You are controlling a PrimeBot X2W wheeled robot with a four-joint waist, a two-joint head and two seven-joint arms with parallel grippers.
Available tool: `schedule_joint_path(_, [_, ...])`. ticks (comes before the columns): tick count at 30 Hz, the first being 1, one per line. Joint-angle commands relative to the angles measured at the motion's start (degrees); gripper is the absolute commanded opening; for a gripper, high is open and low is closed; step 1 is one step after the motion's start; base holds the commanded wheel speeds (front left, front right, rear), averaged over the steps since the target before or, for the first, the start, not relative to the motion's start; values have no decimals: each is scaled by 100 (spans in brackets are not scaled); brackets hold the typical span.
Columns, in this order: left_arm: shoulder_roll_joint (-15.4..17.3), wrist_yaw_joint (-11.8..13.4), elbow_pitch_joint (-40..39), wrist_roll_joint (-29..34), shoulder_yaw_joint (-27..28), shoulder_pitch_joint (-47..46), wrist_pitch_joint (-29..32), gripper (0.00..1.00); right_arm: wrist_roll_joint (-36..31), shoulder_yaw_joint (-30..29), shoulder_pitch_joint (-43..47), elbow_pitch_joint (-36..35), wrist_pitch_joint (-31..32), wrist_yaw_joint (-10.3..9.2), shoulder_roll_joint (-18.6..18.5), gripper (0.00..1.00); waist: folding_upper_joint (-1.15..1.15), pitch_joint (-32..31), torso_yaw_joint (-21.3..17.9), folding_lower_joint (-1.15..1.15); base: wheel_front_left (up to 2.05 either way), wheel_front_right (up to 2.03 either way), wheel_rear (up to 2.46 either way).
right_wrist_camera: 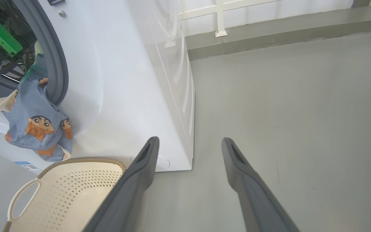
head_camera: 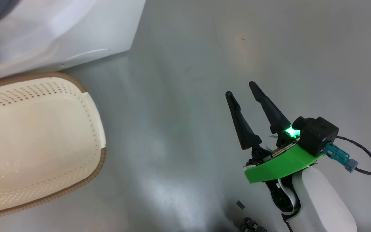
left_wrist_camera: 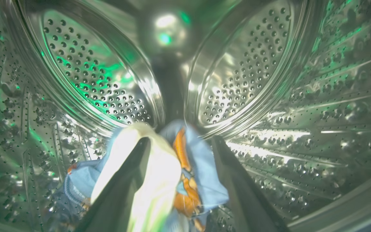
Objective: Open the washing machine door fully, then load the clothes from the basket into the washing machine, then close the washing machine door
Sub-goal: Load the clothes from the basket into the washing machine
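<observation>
While clothes [right_wrist_camera: 34, 125] hang blue, cartoon-printed, from washing machine [right_wrist_camera: 124, 80] | left hand [left_wrist_camera: 181, 138] wide | right hand [head_camera: 241, 88] wide

Soft, even room light outside; harsh glare inside the drum [left_wrist_camera: 85, 74].
Head view: broad pale sheen on the floor [head_camera: 179, 180], green LED glowing behind the right gripper [head_camera: 241, 88], washing machine [head_camera: 76, 29] at far left washed out. Left wrist view: green-tinted hotspots on steel, near clothes [left_wrist_camera: 201, 161] blurred, cream part overexposed. Right wrist view: sharp, faint shadows, straight lines bow at the edges.
</observation>
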Motion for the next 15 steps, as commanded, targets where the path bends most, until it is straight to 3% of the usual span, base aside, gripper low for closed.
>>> schedule_joint_path(1, [199,-56,-61,90,67,62,-29,100,-15,88,28,-92,-27,9,26,100,0,-39,66,0,0,0,0])
schedule_joint_path(15, [52,-336,-8,139,113,619,-29,100,-82,-61,10,-59,-27,9,26,100,0,-420,297,0,0,0,0])
